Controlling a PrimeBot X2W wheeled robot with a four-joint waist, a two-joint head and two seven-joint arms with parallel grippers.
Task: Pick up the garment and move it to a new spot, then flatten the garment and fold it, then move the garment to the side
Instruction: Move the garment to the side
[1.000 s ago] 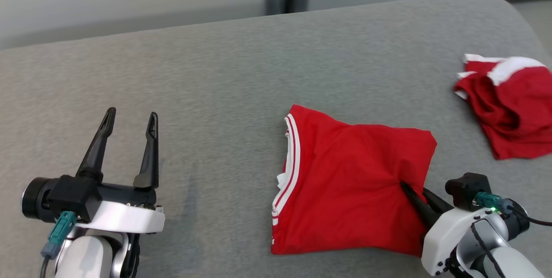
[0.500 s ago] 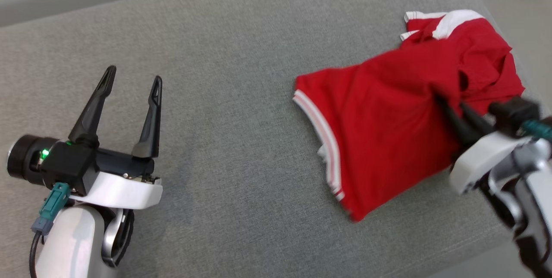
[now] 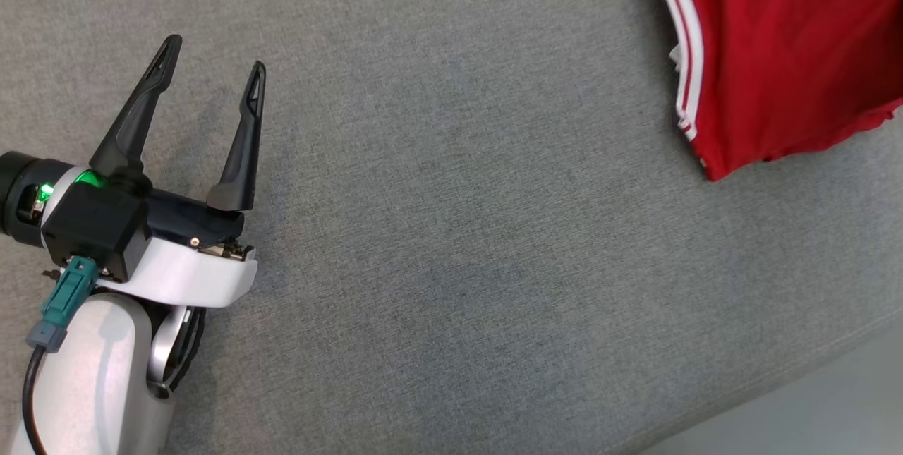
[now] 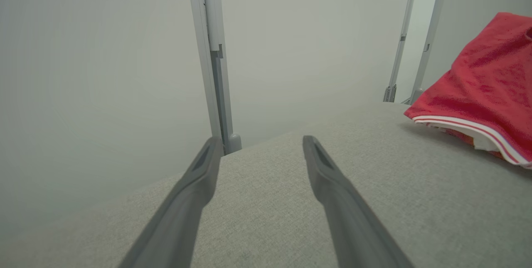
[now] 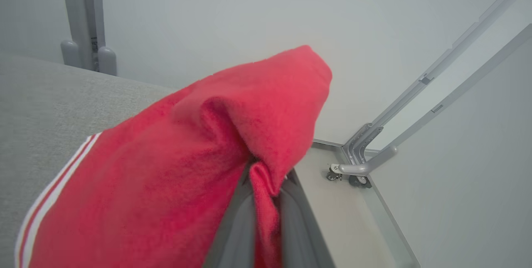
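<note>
Grey fabric desk. Red garment with a white-striped hem, cut off at upper right, pinched in the closed right end effector, its tips hidden by cloth. Left end effector spread wide, lower left.

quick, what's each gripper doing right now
Left gripper: open, holding nothing.
Right gripper: shut on the red garment.

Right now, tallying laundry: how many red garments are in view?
1: the red garment at the head view's upper right, a fold pinched in the right gripper. Others may lie off-frame.
</note>
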